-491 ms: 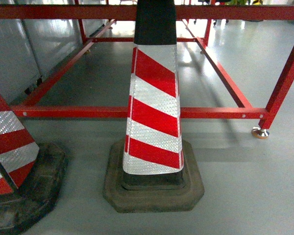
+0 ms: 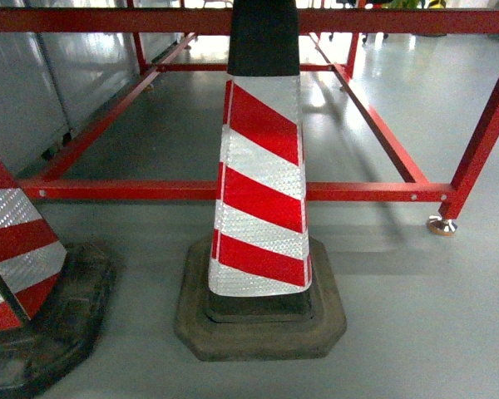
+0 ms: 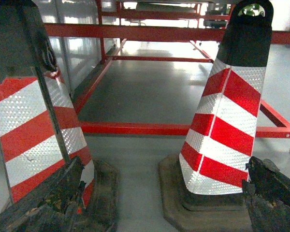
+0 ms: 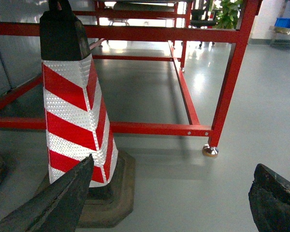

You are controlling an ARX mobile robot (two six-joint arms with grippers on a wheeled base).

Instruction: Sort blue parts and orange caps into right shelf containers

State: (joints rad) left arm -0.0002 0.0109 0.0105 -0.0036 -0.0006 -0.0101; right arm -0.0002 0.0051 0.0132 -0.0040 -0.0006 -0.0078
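No blue parts and no orange caps show in any view. Far off at the top right of the right wrist view is a bright blue box shape (image 4: 283, 22), too small to tell whether it is one of the right shelf containers. In the left wrist view my left gripper (image 3: 164, 166) is open, its worn dark fingers (image 3: 53, 198) wide apart with floor and a striped traffic cone in view between them. My right gripper (image 4: 174, 166) is open too, and between its fingers (image 4: 273, 198) lies bare grey floor. Neither gripper shows in the head view.
A red-and-white striped traffic cone (image 2: 262, 191) on a black rubber base stands straight ahead. A second cone (image 2: 17, 274) stands at the lower left. Behind them runs a low red steel frame (image 2: 358, 192) with a footed leg (image 2: 442, 224). Grey panels (image 2: 33, 75) line the left side.
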